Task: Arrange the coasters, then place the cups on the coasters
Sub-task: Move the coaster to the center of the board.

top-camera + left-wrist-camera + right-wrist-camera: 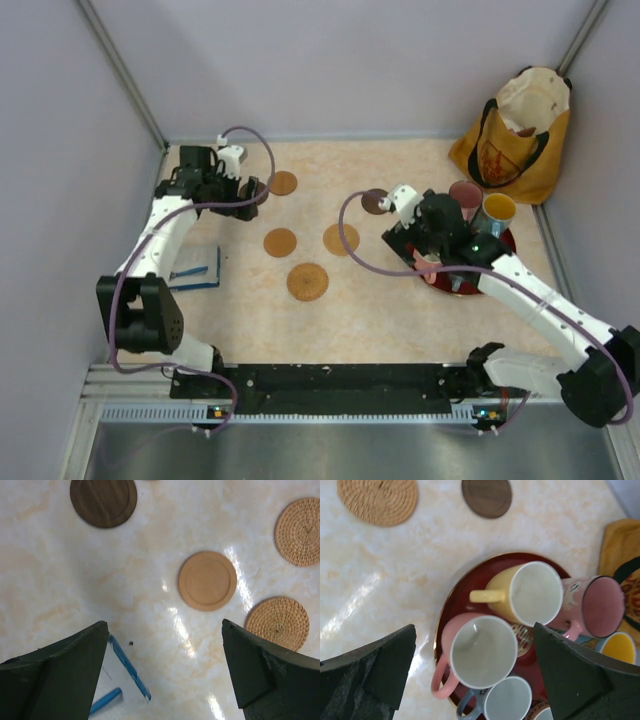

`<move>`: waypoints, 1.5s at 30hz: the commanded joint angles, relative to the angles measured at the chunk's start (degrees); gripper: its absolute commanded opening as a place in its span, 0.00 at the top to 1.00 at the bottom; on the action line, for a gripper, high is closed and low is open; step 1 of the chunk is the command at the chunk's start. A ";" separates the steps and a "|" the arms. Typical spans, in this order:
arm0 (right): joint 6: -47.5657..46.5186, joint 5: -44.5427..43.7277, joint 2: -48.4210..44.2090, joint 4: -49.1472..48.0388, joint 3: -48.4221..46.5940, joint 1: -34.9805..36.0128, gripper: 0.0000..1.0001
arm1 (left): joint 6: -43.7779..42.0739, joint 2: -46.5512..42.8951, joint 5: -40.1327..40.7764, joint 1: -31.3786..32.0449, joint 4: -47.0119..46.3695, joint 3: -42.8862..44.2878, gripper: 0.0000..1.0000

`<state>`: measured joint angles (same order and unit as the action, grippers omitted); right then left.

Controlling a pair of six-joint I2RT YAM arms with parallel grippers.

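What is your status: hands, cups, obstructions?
Left hand, right hand open, empty. Small handled mugs crowded on round red tray. Thin round coasters bare. Nothing blocking.

Left tool (165,630) wide open, reaching far forward, right tool (475,630) agape, pointing down

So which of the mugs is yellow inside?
The blue mug nearest the yellow-orange bag, beside a pink mug. Its inside is yellow; the other visible mugs are white or pink inside.

The coasters (298,531) are woven tan or dark brown, the cups (482,652) pink, pale yellow and grey-blue, the tray (464,587) deep red
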<state>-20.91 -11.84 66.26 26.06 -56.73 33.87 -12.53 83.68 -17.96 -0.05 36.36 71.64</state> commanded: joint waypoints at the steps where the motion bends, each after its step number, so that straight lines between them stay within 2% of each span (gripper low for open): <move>1: -1.42 6.47 -6.22 -1.45 6.44 -0.47 0.01 | 1.10 9.54 4.59 3.74 0.73 12.00 0.01; 3: -2.38 7.96 -6.67 -2.77 8.73 -0.64 0.01 | 2.16 14.90 8.00 4.80 1.34 17.72 0.01; 7: -3.00 5.51 -5.44 -5.23 9.44 -0.73 0.01 | 4.62 25.19 13.73 5.85 2.66 27.31 0.01; 14: -2.91 4.37 -4.47 -7.34 11.03 -1.43 0.01 | 8.05 36.54 13.83 6.12 5.21 36.90 0.03; 23: -2.82 3.57 -3.86 -7.70 11.03 -2.40 0.01 | 7.26 44.02 2.93 6.47 5.04 41.56 0.02; 34: -3.79 2.26 -2.54 -8.57 11.38 -2.49 0.01 | 7.70 51.32 0.99 7.88 6.79 43.94 0.02; 42: -4.23 2.17 -3.33 -9.01 11.73 -2.49 0.01 | 7.09 50.53 -0.50 8.49 8.28 43.15 0.03; 45: -4.23 2.26 -3.33 -9.01 11.73 -2.49 0.01 | 7.26 50.27 -1.55 8.58 8.73 42.01 0.08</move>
<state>-24.62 -9.39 63.48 19.14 -44.95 31.70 -5.50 133.69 -16.56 7.99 42.48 114.52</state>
